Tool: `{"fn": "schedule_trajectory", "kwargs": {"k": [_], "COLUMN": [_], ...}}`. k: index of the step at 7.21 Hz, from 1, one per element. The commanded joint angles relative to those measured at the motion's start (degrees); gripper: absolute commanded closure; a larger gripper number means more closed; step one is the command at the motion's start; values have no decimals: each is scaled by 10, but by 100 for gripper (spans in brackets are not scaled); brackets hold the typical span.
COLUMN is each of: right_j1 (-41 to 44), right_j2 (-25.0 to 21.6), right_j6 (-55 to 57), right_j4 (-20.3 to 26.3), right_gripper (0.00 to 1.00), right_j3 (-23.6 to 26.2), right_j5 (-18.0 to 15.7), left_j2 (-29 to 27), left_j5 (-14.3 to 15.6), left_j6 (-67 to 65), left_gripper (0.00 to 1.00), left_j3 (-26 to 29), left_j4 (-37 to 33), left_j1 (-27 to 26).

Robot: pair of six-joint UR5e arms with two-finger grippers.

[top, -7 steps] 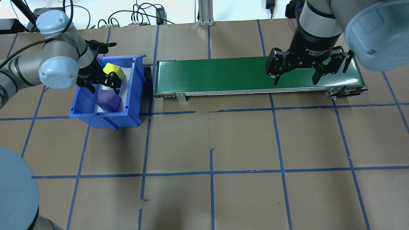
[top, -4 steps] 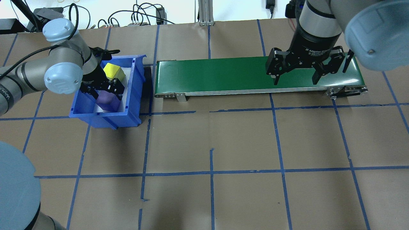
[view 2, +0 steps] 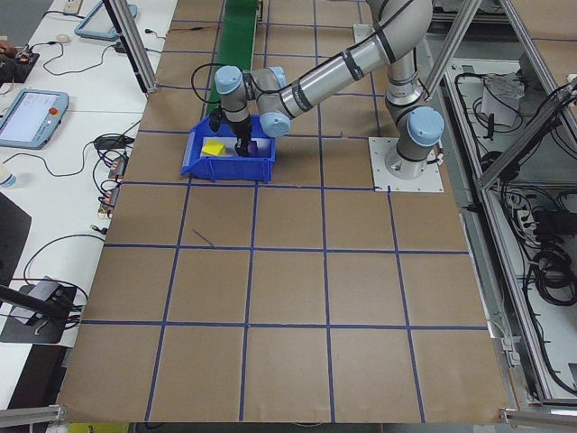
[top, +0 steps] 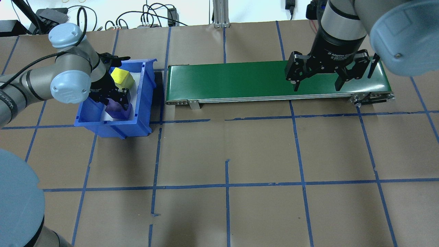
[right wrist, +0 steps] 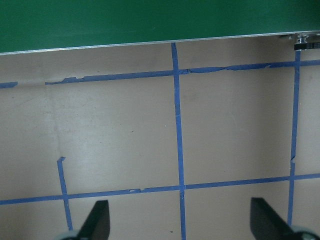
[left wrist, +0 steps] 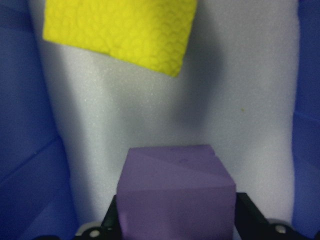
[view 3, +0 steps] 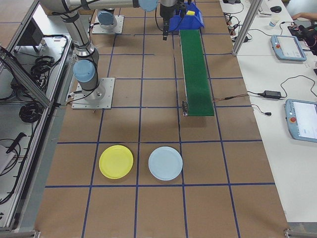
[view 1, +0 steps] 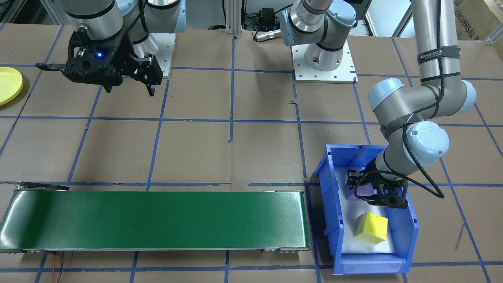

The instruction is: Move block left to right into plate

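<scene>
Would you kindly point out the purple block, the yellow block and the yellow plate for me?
purple block [left wrist: 176,187]: left wrist-mounted view, on its front face.
yellow block [view 1: 371,228]: exterior front-facing view, on its top face.
yellow plate [view 3: 116,162]: exterior right view, on its flat centre.

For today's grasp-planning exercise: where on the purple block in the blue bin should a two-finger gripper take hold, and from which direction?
Grip the purple block on two opposite flat side faces, coming straight down from above. The blue bin walls block sideways approaches, and the left gripper already straddles it that way.
</scene>
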Motion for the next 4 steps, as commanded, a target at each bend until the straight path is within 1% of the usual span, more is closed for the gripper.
{"fn": "schedule_trajectory", "kwargs": {"k": [1,2,3,4], "right_j1": [0,0,0,0], "right_j2": [0,0,0,0], "right_j6": [0,0,0,-1], "right_j4": [0,-1,0,-1], "right_gripper": [0,0,0,0], "right_j3": [0,0,0,0], "right_j5": [0,0,0,0], "left_j2": [47,82,116,132], "left_j5": [-6,-18,-21,-22], "left_j6": [1,-3,-4,-5], "left_gripper": [72,72,72,72], "left_j3": [7,16,36,63], "left_j4": [13,13,4,2], "left_j1": [-3,-20,-46,-83]}}
